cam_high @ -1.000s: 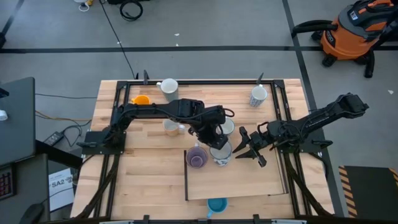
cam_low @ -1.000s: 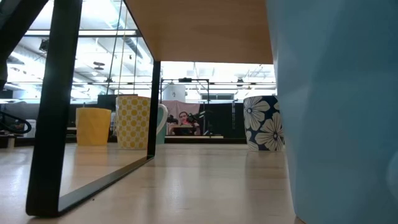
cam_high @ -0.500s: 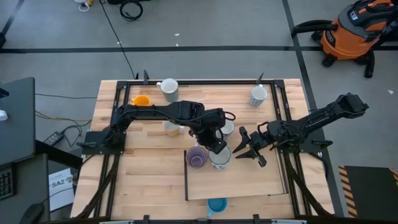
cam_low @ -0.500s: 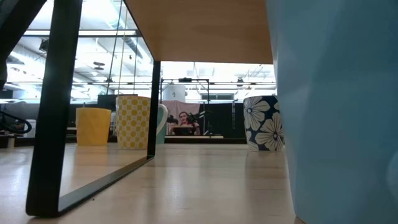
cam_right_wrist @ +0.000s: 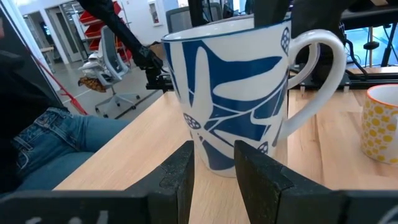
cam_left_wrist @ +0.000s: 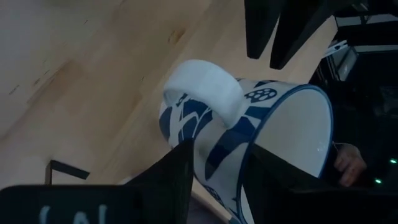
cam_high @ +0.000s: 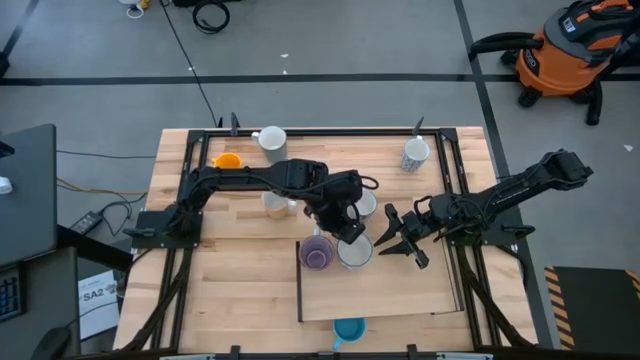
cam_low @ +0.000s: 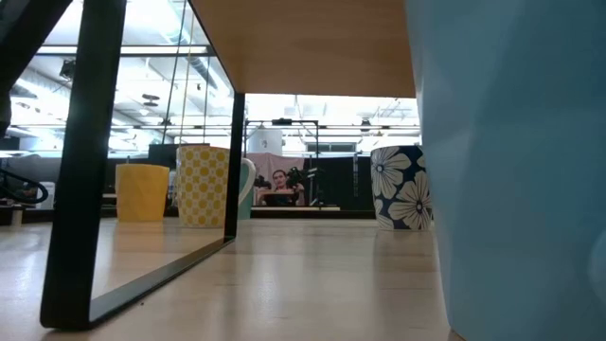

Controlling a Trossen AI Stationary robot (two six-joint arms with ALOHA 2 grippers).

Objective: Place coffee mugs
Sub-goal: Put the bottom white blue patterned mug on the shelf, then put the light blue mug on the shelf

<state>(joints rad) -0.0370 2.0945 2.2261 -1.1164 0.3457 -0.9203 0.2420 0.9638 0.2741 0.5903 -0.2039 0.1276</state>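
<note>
Nearest to us, at the table's six o'clock edge, a blue mug [cam_high: 349,329] sits alone, just off the thin board [cam_high: 400,290] that seems to be the drop zone. On that board's far edge we count two mugs side by side: the purple mug [cam_high: 318,252] and, at its three o'clock, the blue-and-white patterned mug [cam_high: 354,253], standing upright.

Our left gripper [cam_high: 346,228] hangs right over that patterned mug, at its twelve o'clock rim. In the left wrist view our fingers straddle the wall with a gap showing, so we read them as parted and no longer clamping, though we cannot be sure the release is complete. Our right gripper [cam_high: 393,231] waits at the mug's three o'clock, fingers apart, holding nothing.

Farther back, more mugs wait on bare wood: a white mug [cam_high: 366,204] and a yellow-dotted mug [cam_high: 274,204] mid-table, then the orange mug [cam_high: 228,160], a pale grey mug [cam_high: 272,141] and a flowered mug [cam_high: 415,153] along the far edge.

So we judge two placed, six still to go.
</note>
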